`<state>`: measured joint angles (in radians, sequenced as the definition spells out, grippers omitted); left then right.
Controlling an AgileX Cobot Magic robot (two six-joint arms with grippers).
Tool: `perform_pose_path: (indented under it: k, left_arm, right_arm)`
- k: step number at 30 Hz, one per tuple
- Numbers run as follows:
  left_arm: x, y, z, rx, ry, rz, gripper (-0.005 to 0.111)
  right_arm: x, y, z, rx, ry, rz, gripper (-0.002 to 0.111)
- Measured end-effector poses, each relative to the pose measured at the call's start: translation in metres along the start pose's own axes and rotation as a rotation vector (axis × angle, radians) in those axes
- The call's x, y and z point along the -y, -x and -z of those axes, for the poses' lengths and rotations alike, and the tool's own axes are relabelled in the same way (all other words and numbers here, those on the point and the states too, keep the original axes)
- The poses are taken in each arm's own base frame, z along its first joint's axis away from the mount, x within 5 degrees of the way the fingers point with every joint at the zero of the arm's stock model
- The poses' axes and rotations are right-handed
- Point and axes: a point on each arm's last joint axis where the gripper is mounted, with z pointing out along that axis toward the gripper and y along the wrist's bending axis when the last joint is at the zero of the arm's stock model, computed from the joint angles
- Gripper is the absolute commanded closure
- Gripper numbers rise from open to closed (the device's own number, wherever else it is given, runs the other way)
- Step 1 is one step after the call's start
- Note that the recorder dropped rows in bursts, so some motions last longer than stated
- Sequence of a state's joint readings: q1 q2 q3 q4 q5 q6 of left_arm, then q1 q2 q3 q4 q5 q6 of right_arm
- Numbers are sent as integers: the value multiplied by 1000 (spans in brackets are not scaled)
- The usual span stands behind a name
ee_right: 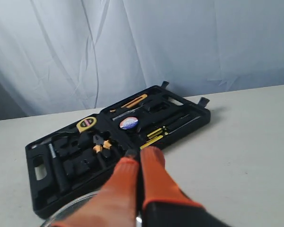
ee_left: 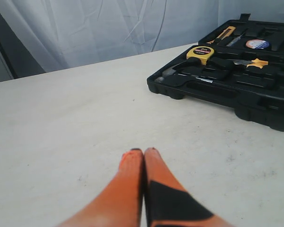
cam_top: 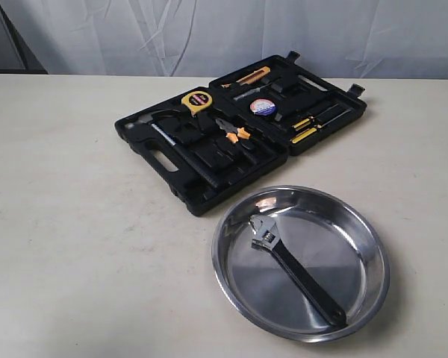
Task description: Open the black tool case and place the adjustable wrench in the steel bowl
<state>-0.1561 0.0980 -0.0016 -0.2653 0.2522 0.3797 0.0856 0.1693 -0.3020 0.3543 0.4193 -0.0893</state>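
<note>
Your case (cam_top: 239, 134) lies flat and fully open on the desk (cam_top: 75, 224), both halves facing up, which leaves every tool slot reachable. The wrench (cam_top: 295, 270) lies inside the bowl (cam_top: 362, 242), just beside the case, resting diagonally across its flat bottom. Your left hand (ee_left: 143, 151) and right hand (ee_right: 139, 156) are both clenched on nothing, clear of the tools. To my eye, the job looks finished.

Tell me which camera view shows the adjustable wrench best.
The exterior view: the adjustable wrench lies whole in the steel bowl, silver head toward the black tool case. The left wrist view shows none of it. The right wrist view catches only a sliver of the bowl's rim, no wrench.
</note>
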Motion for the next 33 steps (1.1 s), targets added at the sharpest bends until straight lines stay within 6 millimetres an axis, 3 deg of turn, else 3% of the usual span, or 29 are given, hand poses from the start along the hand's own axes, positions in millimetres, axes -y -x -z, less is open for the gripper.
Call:
perform_pose_path:
  k: [5, 7, 33]
  left_arm:
    - [0, 0, 0, 0, 0, 0, 106]
    - [0, 0, 0, 0, 0, 0, 106]
    - [0, 0, 0, 0, 0, 0, 106]
  right_arm:
    - [20, -50, -5, 128, -50, 6, 109]
    - [25, -60, -10, 148, -62, -27, 109]
    - [26, -61, -10, 161, -73, 22, 109]
